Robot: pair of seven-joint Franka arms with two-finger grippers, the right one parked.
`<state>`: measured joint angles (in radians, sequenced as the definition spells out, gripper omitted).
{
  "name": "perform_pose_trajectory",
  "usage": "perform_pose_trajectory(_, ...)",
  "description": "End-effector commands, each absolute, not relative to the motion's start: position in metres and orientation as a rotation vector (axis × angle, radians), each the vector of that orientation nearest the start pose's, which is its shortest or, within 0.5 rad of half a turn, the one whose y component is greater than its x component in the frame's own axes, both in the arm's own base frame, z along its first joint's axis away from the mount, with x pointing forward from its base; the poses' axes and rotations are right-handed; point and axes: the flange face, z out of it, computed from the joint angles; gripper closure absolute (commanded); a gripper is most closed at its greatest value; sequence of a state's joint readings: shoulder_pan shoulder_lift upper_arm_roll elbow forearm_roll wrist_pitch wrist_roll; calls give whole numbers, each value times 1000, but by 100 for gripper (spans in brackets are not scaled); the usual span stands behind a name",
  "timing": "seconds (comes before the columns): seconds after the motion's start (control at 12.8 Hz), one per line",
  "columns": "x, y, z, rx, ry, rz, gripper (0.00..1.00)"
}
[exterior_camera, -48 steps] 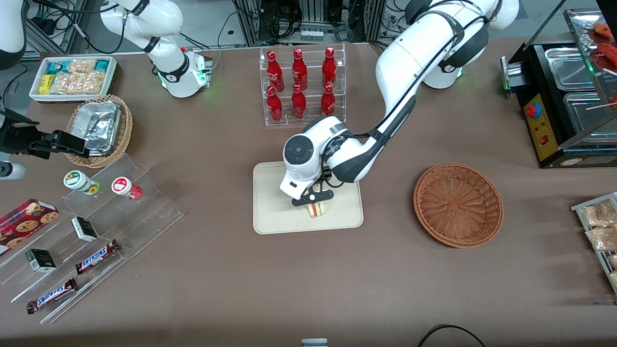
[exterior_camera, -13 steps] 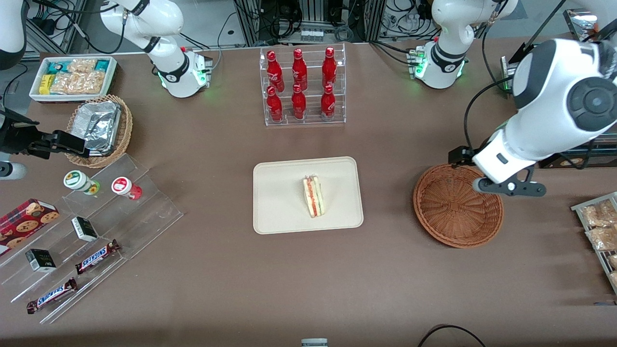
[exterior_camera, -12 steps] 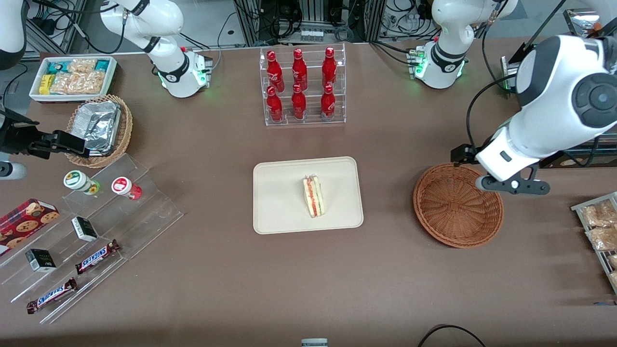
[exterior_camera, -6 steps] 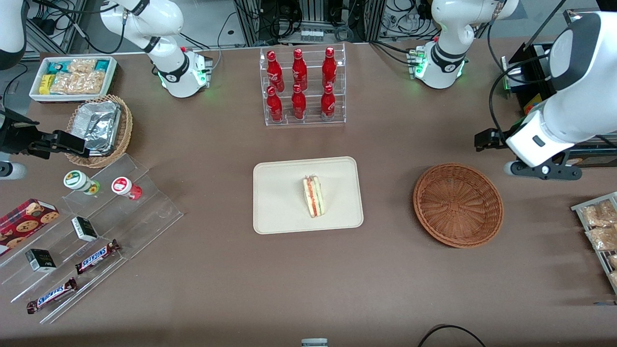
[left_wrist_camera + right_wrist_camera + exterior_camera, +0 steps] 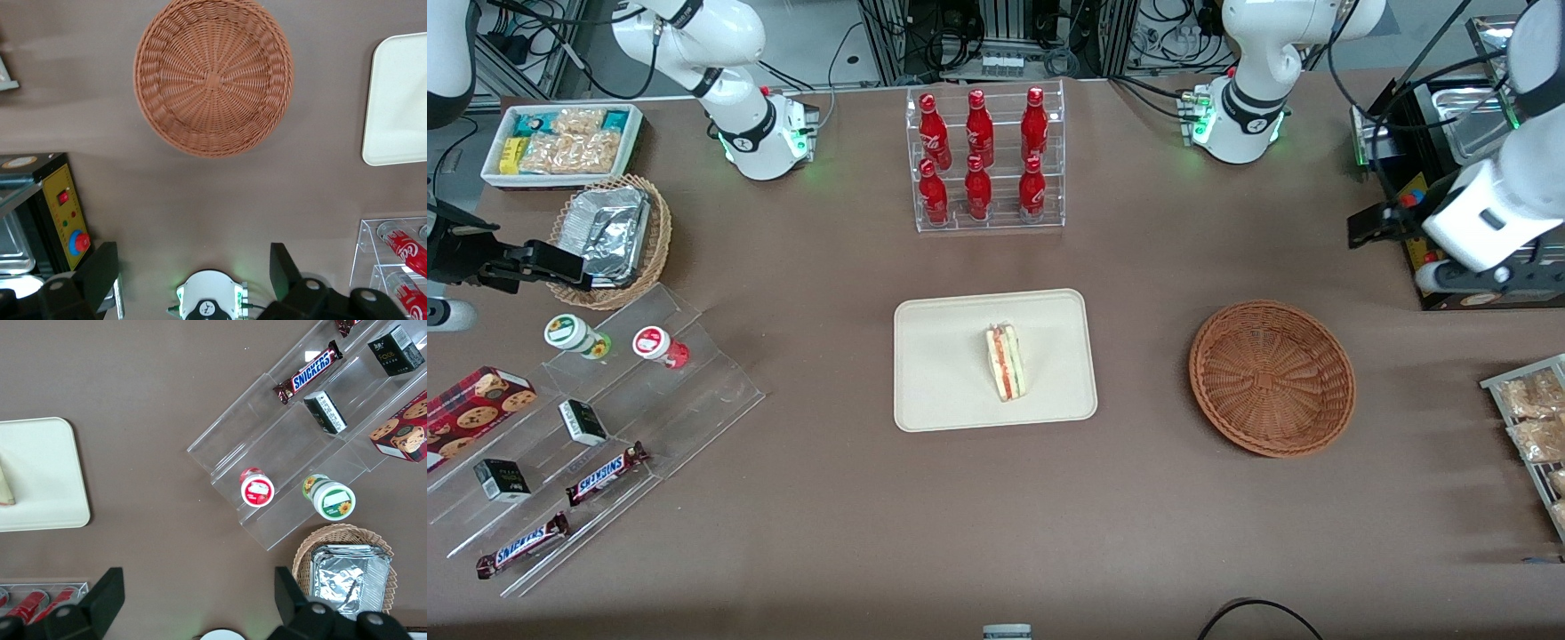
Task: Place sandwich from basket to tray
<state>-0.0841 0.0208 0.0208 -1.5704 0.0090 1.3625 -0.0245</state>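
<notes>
The sandwich (image 5: 1005, 363) lies on the cream tray (image 5: 943, 391) in the middle of the table, its red and green filling edge facing up. The reddish-brown wicker basket (image 5: 1272, 378) sits empty beside the tray, toward the working arm's end. My gripper (image 5: 1469, 276) hangs high above the table over the edge of a black appliance, well away from both. In the left wrist view the gripper (image 5: 192, 255) is open with nothing between its fingers, and the empty basket (image 5: 213, 77) and a corner of the tray (image 5: 400, 100) show below it.
A clear rack of red bottles (image 5: 983, 160) stands farther from the camera than the tray. The black appliance (image 5: 1449, 187) and a rack of snack packets (image 5: 1534, 418) sit at the working arm's end. Acrylic steps with candy (image 5: 605, 427) and a tan basket with foil (image 5: 609, 236) lie toward the parked arm's end.
My gripper let go of the sandwich on the tray, rose, and swung past the basket toward the working arm's end. The sandwich stays on the tray.
</notes>
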Motion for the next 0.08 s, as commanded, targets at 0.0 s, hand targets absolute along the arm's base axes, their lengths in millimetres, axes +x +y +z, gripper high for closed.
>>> perform_pose_trajectory(0.0,522,-36,613,-3114,80,357,0)
